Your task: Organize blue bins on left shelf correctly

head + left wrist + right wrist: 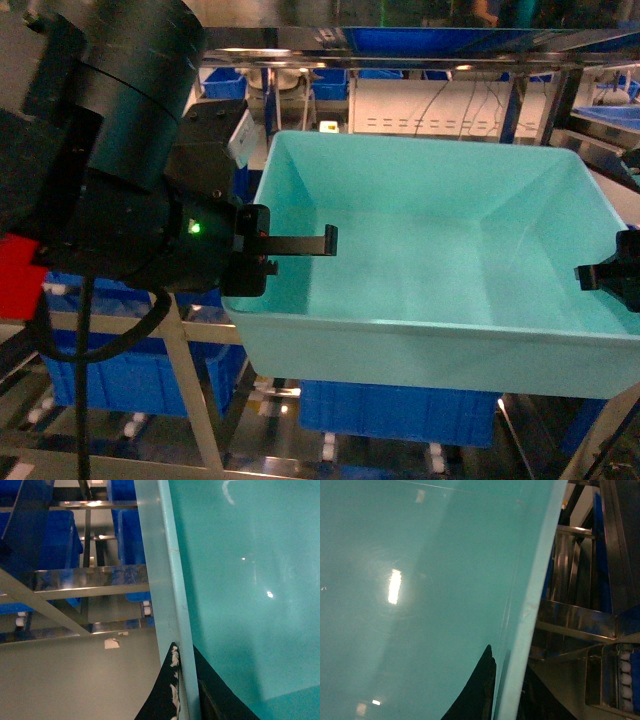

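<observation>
A light turquoise blue bin (430,250) hangs in the air in front of the left shelf (400,60), carried between both grippers. My left gripper (262,250) is shut on the bin's left wall, one finger inside and one outside. The left wrist view shows its dark fingers (167,690) pinching the bin's rim (165,580), with my left gripper (186,690) straddling it. My right gripper (612,275) is shut on the right wall. In the right wrist view my right gripper (505,690) clamps the bin (420,605) at the rim. The bin's inside looks bare.
Royal-blue totes (400,410) (110,370) sit on the shelf level under the bin. More blue totes (225,85) stand behind. Steel rails (90,580) (575,615) run close beside both walls. A roller track (625,675) is at the lower right.
</observation>
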### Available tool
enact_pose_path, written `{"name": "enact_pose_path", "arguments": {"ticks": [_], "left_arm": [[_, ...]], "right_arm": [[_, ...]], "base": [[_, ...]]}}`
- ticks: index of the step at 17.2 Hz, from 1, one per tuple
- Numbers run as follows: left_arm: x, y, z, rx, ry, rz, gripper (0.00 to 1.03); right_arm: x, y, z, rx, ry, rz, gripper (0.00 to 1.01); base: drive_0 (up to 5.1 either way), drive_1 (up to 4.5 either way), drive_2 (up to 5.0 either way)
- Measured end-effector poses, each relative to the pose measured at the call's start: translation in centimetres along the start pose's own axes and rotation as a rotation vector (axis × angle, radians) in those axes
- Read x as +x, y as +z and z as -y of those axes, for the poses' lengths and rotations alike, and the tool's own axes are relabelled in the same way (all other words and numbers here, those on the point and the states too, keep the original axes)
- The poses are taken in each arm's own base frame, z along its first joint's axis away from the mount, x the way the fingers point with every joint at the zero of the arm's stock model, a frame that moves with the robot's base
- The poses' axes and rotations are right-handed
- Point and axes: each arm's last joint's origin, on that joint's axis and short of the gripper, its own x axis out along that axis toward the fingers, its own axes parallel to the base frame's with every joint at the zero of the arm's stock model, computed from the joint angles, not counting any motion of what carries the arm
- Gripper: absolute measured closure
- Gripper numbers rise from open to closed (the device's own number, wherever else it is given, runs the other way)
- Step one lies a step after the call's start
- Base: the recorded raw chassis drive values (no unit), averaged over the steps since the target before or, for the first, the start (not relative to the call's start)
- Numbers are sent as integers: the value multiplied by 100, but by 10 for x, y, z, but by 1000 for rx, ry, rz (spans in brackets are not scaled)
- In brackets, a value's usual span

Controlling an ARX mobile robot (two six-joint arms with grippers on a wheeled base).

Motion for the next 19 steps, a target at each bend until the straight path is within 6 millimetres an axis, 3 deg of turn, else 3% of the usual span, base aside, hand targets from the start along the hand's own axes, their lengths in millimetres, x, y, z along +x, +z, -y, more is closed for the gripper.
{"name": "enact_pose_path", "arguments": {"ticks": [2, 9, 19], "left_arm": [[18, 2, 0, -3, 3, -19, 101], [18, 1, -1, -6, 3, -27, 101], [18, 3, -1, -9, 2, -19, 101]], "right_arm": [[14, 5, 3, -16, -12, -10, 94], [14, 5, 3, -25, -13, -15, 94], [14, 7, 3, -33, -14, -6, 94]], "base": [[0, 0, 0], [0, 0, 0], [-2, 430, -434]]}}
